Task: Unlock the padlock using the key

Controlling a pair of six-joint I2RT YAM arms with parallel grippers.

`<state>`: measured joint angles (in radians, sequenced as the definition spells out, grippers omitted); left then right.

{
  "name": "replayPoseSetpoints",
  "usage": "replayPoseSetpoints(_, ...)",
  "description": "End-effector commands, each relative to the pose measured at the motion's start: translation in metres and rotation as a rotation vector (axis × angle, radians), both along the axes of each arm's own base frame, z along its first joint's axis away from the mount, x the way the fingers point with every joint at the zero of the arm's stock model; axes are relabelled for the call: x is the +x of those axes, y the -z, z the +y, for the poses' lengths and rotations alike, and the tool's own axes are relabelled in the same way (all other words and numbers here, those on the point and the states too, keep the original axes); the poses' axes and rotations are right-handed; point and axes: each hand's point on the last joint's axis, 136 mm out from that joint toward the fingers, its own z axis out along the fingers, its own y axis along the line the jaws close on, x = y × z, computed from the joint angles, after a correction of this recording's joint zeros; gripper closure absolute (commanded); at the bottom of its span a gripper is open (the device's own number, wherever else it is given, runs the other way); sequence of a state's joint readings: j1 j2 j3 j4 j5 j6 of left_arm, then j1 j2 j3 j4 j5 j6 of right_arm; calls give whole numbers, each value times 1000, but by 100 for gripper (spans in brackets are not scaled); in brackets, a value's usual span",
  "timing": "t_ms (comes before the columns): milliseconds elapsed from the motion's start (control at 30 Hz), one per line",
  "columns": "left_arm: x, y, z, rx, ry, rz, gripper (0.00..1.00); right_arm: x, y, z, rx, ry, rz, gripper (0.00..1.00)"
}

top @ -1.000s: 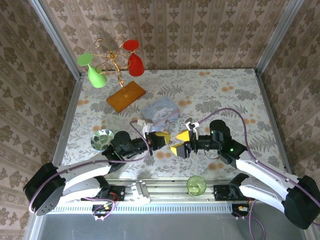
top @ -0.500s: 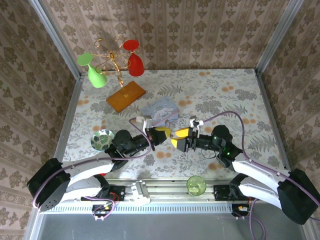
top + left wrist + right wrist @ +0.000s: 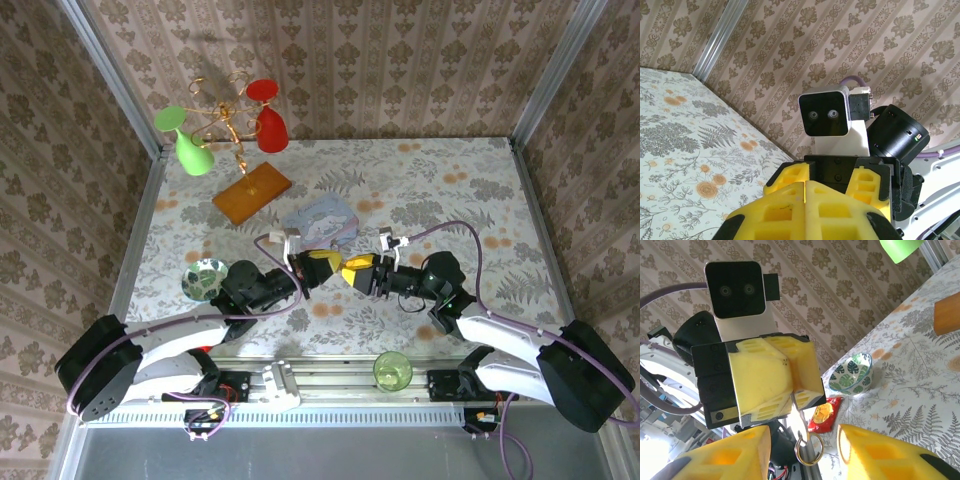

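From above: finds the left end effector point(image 3: 325, 265) and the right end effector point(image 3: 352, 271) lifted off the flowered surface point(image 3: 450, 190), tip to tip just in front of the pale blue tin point(image 3: 320, 218). Too coarse at this range to tell what sits between the tips.

From the left wrist: shows the yellow fingers point(image 3: 780, 215) pressed flat together, seam shut, with the right arm's camera block staring back from just beyond. Hides whatever the seam pinches.

From the right wrist: places the key point(image 3: 800, 426), a slim pale sliver, poking out of the closed seam of the left end effector, so reads as clamped on the key, in mid-air. Hangs a small ring point(image 3: 798, 450) off the key's lower end, right in the gap between the right end effector's own fingers point(image 3: 725, 460). Leaves those fingers apart on either side of the ring, apparently touching nothing. Catches a leaf-patterned bowl point(image 3: 855, 372) and a red packet point(image 3: 822, 415) on the surface behind.

Risks pinching the loose ring instead of the key itself, letting the key swing or twist. Risks a drop if the left grip opens before the right one bites firmly on such thin, slick metal. Could also seat the key crooked, spoiling later insertion.
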<state>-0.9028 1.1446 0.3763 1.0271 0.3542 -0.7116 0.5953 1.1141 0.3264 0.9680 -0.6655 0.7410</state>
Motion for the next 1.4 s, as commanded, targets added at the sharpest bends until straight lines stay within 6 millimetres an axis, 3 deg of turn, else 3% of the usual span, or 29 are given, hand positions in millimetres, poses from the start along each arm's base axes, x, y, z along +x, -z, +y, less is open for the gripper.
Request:
replayPoseSetpoints(0, -3, -17, 0, -49, 5, -29, 100, -5, -11, 2, 26, -31, -37, 58)
replayPoseSetpoints(233, -2, -17, -2, -49, 6, -30, 100, -5, -16, 2, 55, -33, -41, 70)
replayPoseSetpoints(533, -3, -15, -3, -51, 13, -33, 100, -3, -14, 6, 67, -51, -28, 75)
replayPoseSetpoints(833, -3, -14, -5, -49, 20, -35, 100, -1, -8, 3, 62, -19, -23, 99)
replayPoseSetpoints(1033, -5, -7, -8, -22, 38, -36, 100, -1, -4, -3, 49, 9, -27, 100)
replayPoseSetpoints(1067, -6, -7, -10, -17, 50, -43, 88, -2, -3, -4, 42, 11, -26, 100)
replayPoseSetpoints(1100, -6, -7, -10, -13, 52, -44, 63, -2, -1, -4, 31, 10, -25, 100)
replayPoseSetpoints(1133, -2, -4, -8, -4, 25, -32, 25, -1, 3, -4, 6, 15, -12, 100)
replayPoseSetpoints(1167, 5, -3, -3, 2, -23, -19, 0, 3, 9, -6, -33, 35, 6, 100)
replayPoseSetpoints(1233, 23, 4, 11, 31, -154, 27, 0, 6, 23, -11, -126, 72, 27, 100)
replayPoseSetpoints(1367, 54, 50, 39, 292, -398, 229, 0, 18, 54, -32, -313, 182, 123, 100)
